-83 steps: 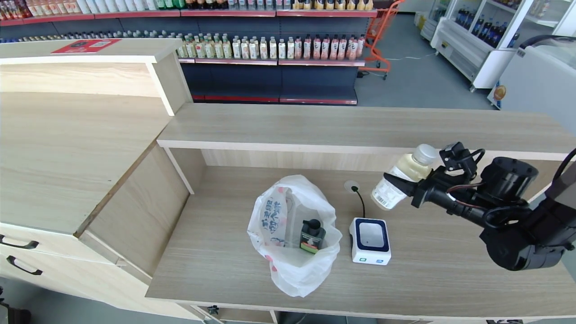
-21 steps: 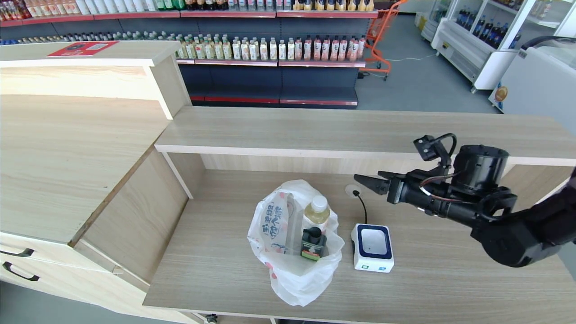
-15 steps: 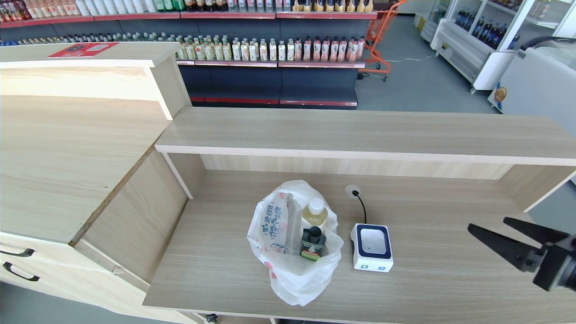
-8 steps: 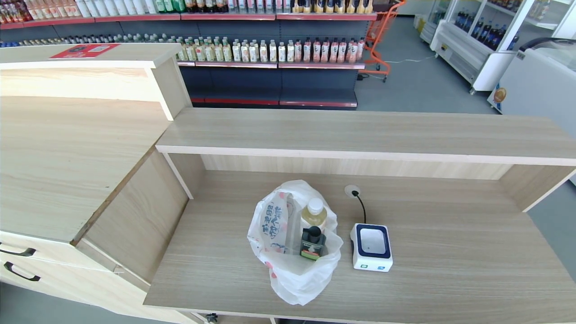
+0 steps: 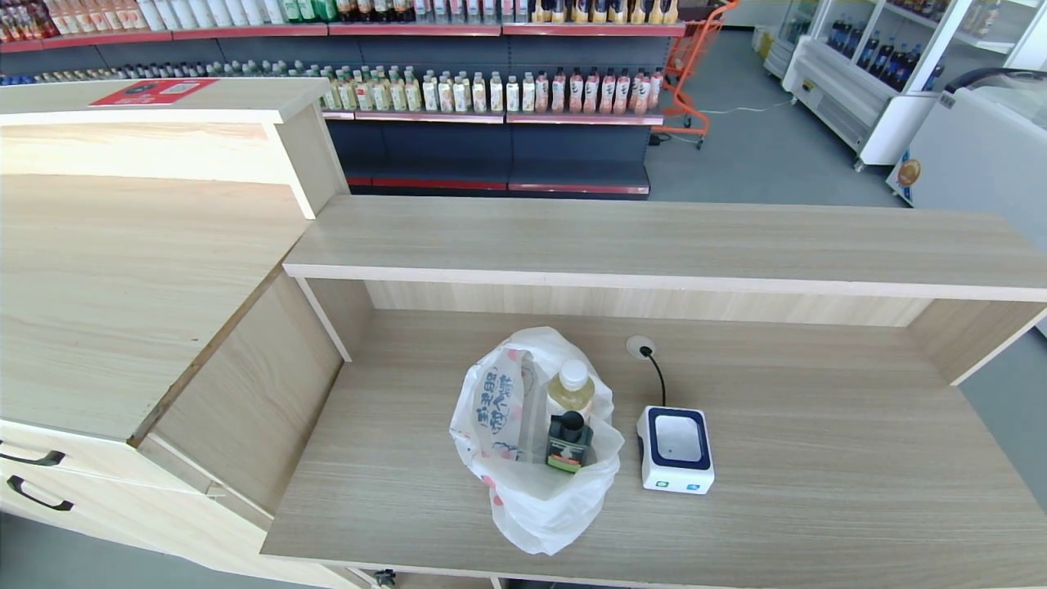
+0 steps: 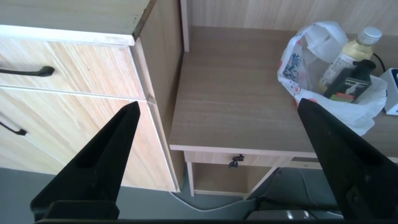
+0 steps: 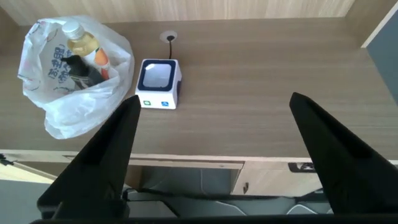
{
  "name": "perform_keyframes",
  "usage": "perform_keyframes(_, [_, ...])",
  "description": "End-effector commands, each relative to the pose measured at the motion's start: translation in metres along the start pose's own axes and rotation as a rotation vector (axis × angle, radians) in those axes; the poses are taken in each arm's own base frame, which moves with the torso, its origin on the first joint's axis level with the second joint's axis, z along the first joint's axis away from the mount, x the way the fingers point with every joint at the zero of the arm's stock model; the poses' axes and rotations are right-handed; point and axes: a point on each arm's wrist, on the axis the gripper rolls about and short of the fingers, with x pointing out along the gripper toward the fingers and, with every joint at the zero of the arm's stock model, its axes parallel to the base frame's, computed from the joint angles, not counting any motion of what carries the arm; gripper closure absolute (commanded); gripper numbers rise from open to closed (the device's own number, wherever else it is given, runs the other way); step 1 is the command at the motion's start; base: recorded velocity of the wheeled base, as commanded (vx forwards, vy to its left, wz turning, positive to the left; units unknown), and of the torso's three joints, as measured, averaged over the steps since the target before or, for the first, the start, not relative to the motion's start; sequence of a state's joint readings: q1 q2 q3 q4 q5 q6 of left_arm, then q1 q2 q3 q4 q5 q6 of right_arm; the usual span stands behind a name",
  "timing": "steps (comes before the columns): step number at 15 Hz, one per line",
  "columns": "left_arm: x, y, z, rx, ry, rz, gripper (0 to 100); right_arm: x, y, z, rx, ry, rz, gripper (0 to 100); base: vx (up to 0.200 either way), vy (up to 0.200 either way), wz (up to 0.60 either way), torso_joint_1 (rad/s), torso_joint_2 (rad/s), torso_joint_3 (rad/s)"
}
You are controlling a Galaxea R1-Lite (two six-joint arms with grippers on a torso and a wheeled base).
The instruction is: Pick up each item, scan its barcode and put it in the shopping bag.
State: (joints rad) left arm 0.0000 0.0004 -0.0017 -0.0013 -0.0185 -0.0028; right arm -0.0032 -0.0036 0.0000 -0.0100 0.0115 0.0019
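Juice bottle (image 5: 571, 388) now inside shopping bag (image 5: 533, 514)

A pale wooden counter (image 5: 818, 458) runs across the front, a raised ledge (image 5: 654, 237) along its far side. On the left stands a taller cabinet (image 5: 123, 286) with black-handled drawers (image 5: 90, 491). Beyond lies grey floor (image 5: 761, 139), long shelves (image 5: 491, 114) packed with bottles, an orange trolley (image 5: 691, 74) beside them, and glass-door coolers (image 5: 867, 57) on the right.
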Motion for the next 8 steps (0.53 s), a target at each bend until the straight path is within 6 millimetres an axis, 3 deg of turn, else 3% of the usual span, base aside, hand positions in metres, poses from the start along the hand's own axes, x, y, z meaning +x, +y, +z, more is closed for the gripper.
perform_keyframes(1, [0.0, 0.0, 0.0, 0.0, -0.001, 0.0, 0, 0.0003, 0.0, 0.0, -0.002, 0.004, 0.002, 100, 0.0, 0.0, 0.0, 0.0, 0.0, 0.0])
perform_keyframes(7, [0.0, 0.0, 0.0, -0.002, -0.001, 0.0, 0, 0.0003, -0.0001, -0.0002, 0.004, 0.006, 0.001, 100, 0.0, 0.0, 0.0, 0.0, 0.0, 0.0])
perform_keyframes(8, [0.0, 0.0, 0.0, 0.0, -0.001, 0.002, 0, 0.0003, 0.0, -0.0002, 0.004, 0.006, -0.001, 100, -0.2, 0.0, 0.0, 0.007, 0.0, 0.007])
